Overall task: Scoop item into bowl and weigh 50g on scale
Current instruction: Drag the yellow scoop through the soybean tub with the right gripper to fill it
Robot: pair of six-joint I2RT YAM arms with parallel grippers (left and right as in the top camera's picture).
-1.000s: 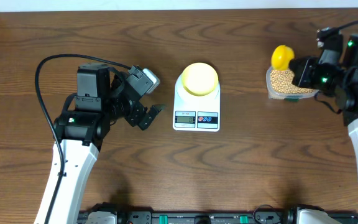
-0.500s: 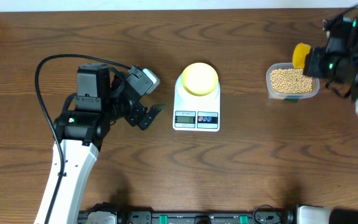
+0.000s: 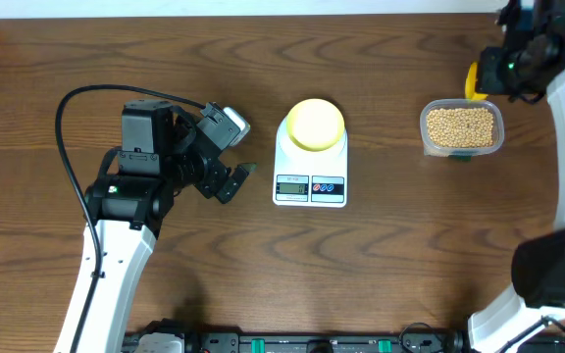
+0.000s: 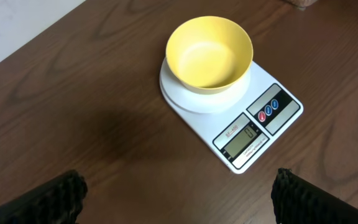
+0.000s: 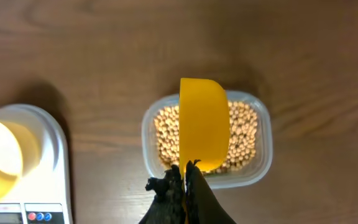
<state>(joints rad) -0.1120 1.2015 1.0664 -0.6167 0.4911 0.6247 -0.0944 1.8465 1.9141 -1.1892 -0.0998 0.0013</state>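
The pale-yellow bowl (image 3: pixel 314 124) sits empty on the white scale (image 3: pixel 311 181) at the table's middle; both also show in the left wrist view, bowl (image 4: pixel 209 53) and scale (image 4: pixel 257 124). Tan beans (image 3: pixel 461 126) fill a clear tub (image 3: pixel 426 137) at the right, also in the right wrist view (image 5: pixel 247 127). My right gripper (image 5: pixel 185 171) is shut on the handle of a bright yellow scoop (image 5: pixel 204 121), held high over the tub; overhead the scoop (image 3: pixel 472 80) shows at the tub's far edge. My left gripper (image 3: pixel 235 176) is open and empty, left of the scale.
A black cable (image 3: pixel 77 98) loops behind the left arm. The clear tub's rim (image 5: pixel 263 162) lies right of the scale. A pale surface (image 4: pixel 17 25) borders the table's far edge.
My right gripper has lowered the yellow scoop away from the tub's left side, moving it back and to the right above the tub. The left arm has barely moved.
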